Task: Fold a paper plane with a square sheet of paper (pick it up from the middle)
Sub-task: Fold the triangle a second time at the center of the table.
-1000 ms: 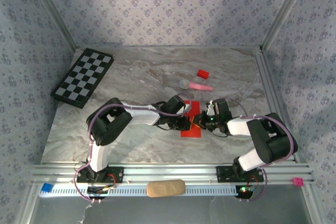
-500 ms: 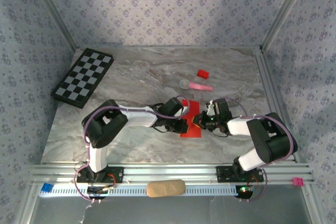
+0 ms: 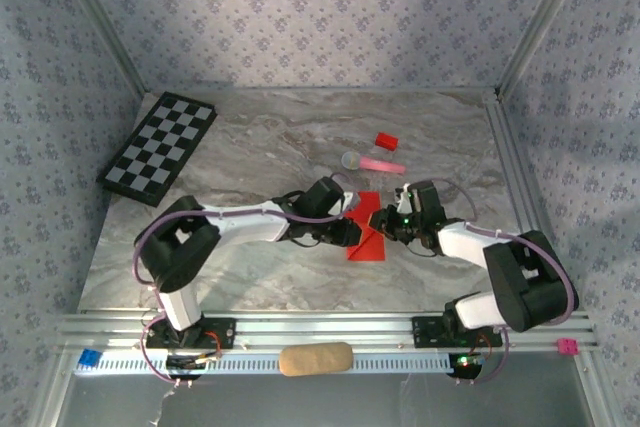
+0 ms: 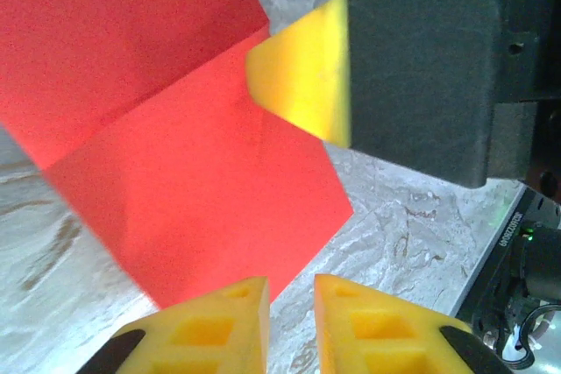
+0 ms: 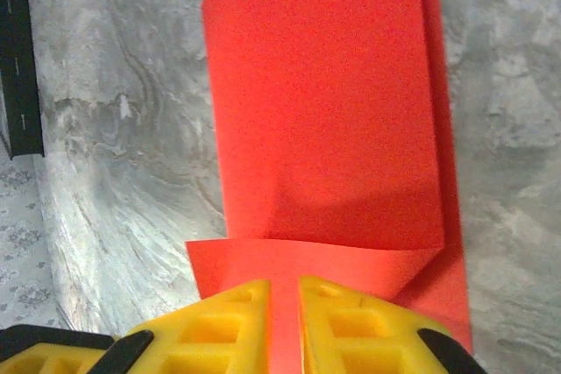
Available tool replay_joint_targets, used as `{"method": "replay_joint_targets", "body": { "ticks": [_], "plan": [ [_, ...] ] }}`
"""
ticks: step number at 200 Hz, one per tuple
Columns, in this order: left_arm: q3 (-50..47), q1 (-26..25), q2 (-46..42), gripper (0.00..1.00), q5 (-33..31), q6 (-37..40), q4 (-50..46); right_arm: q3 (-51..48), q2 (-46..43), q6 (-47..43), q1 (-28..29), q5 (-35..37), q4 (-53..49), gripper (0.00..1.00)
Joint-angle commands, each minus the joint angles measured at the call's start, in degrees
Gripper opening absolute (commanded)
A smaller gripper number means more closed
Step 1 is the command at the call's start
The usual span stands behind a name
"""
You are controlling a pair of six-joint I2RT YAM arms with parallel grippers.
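the red sheet (image 3: 366, 245) lies part-folded on the marble bench (image 3: 250, 277), near the middle, between my two arms. the left jaws sit at its left edge, slightly spread, with bare bench in the gap and nothing between the yellow fingers (image 4: 215, 326). the right jaws hang over the sheet's right side with only a thin slit between them, red showing through it. i cannot tell whether they pinch the paper.

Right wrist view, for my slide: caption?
Right end effector at the near edge of folded red paper on marble table.
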Motion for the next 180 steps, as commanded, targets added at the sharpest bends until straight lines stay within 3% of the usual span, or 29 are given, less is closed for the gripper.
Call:
{"method": "replay_joint_targets", "body": {
  "ticks": [1, 17, 41, 75, 180],
  "plan": [
    [-2.1, 1.5, -1.3, 0.16, 0.7, -0.2, 1.6, 0.8, -1.1, -1.3, 0.9, 1.4, -3.9, 0.17],
    [-2.1, 1.7, -0.7, 0.09, 3.6, 0.4, 1.7, 0.6, -0.6, -1.0, 1.4, 0.6, -3.0, 0.16],
    [-2.7, 1.2, 0.0, 0.08, 7.2, 0.4, 4.1, 1.0, 0.7, -1.0, 2.3, -0.4, -2.0, 0.12],
    [-1.0, 0.6, 1.9, 0.07, 7.3, 0.7, 2.9, 1.1, 3.3, 0.2, 2.4, -0.6, 0.7, 0.07],
    [1.8, -1.1, 8.2, 0.06, 6.5, 1.4, -1.3, 0.3, 8.9, 0.1, 2.3, 2.7, -1.4, 0.04]
  ]
}}
